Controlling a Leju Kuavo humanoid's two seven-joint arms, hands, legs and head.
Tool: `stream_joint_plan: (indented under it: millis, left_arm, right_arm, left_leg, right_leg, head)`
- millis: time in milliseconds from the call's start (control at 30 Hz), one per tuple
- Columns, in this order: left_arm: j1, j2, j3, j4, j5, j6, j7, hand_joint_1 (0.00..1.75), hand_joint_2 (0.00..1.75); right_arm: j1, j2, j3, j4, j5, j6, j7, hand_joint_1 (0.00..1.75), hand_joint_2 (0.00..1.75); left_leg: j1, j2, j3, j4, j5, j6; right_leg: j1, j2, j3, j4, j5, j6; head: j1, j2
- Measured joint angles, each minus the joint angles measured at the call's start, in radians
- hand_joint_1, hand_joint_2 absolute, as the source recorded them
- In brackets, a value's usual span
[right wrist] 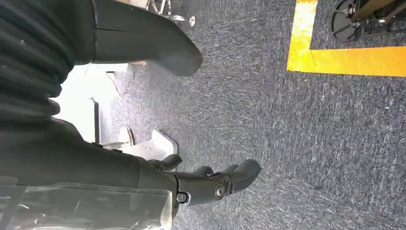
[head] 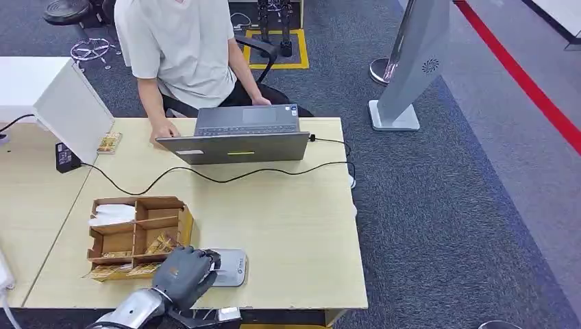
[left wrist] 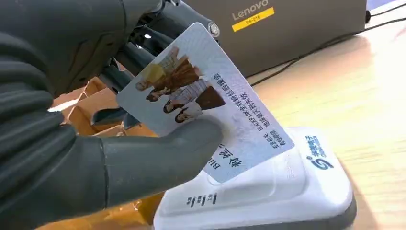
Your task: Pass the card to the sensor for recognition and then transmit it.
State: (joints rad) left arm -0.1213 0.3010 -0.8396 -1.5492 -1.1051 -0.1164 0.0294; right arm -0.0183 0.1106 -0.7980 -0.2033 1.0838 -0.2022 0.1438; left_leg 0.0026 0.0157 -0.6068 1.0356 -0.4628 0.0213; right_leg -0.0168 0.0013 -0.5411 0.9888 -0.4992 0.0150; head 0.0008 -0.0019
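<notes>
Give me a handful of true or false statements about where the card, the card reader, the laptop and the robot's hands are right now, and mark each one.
1. The left hand holds the card. True.
2. The card lies flat on the table, far from the card reader. False: it is held tilted just above the reader.
3. The laptop is closed. False: it is open, in front of a seated person.
4. The right hand holds nothing and hangs over the carpet. True.
5. The cardboard box sits beside the reader. True.
</notes>
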Motion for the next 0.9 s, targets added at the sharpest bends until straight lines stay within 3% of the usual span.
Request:
stream_joint_plan:
  millis: [633, 767, 900]
  left_arm:
    - [-0.015, -0.021, -0.025, 0.052, 0.01, -0.005, 0.047, 1.75, 1.75]
    - [-0.011, -0.041, -0.023, 0.052, -0.077, 0.075, 0.103, 1.75, 1.75]
    - [-0.008, -0.088, 0.01, 0.007, -0.2, 0.267, 0.112, 1.75, 1.75]
  right_arm:
    - [-0.005, 0.0, -0.001, 0.0, 0.024, 0.003, -0.001, 0.0, 1.75]
    - [-0.004, 0.0, -0.006, 0.0, 0.032, 0.003, -0.014, 0.0, 1.75]
    - [-0.005, 0.004, -0.009, 0.0, 0.04, 0.003, -0.045, 0.0, 1.75]
  left_leg:
    - [0.0, 0.0, 0.0, 0.0, 0.0, 0.0]
    - [0.0, 0.0, 0.0, 0.0, 0.0, 0.0]
    - [0.0, -0.001, 0.0, 0.0, 0.0, 0.0]
  right_leg:
    - [0.0, 0.0, 0.0, 0.0, 0.0, 0.0]
    - [0.0, 0.0, 0.0, 0.0, 0.0, 0.0]
    - [0.0, -0.001, 0.0, 0.0, 0.0, 0.0]
  head:
    - [0.0, 0.0]
    - [0.0, 0.0]
    - [0.0, 0.0]
